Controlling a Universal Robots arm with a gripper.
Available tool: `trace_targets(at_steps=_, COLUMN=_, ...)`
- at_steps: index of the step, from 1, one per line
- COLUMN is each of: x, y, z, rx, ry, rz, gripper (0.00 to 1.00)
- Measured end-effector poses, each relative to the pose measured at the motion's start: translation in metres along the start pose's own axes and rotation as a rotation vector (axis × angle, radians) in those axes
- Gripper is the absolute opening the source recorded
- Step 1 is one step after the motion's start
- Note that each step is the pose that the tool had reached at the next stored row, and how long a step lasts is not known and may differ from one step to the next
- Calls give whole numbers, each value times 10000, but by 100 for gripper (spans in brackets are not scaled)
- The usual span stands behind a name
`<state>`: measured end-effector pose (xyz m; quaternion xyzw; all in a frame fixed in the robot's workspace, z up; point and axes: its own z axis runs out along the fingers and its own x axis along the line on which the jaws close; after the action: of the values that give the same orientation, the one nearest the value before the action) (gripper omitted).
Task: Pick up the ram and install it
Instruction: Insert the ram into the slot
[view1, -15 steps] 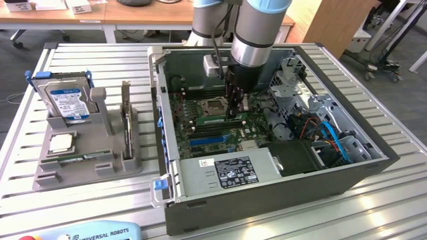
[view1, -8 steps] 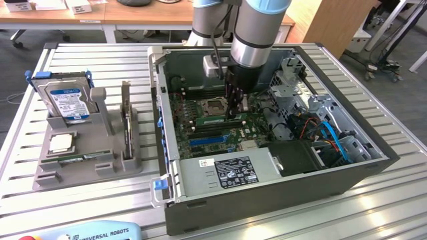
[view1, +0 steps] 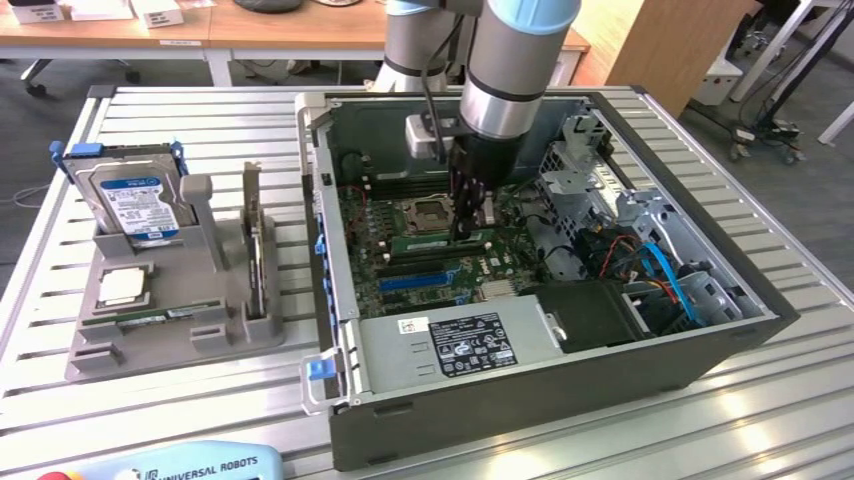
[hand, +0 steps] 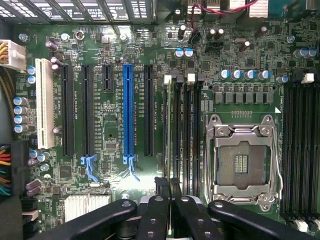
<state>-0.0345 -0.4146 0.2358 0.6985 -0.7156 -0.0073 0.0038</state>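
on the slatted counter, inside the open case, i have the hand clenched on what i take for the ram, edge-on directly above the memory slots, long axis parallel to them, just beside the empty processor socket.

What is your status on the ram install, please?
Gripper inside the case, jaws shut on the ram. Ram edge-on over memory slots beside the empty processor socket. Nothing in the way.
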Motion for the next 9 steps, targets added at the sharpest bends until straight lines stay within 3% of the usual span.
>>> trace_targets(at_steps=9, x=-3, y=0, z=29, rx=1, ry=-2, rz=0, gripper=11)
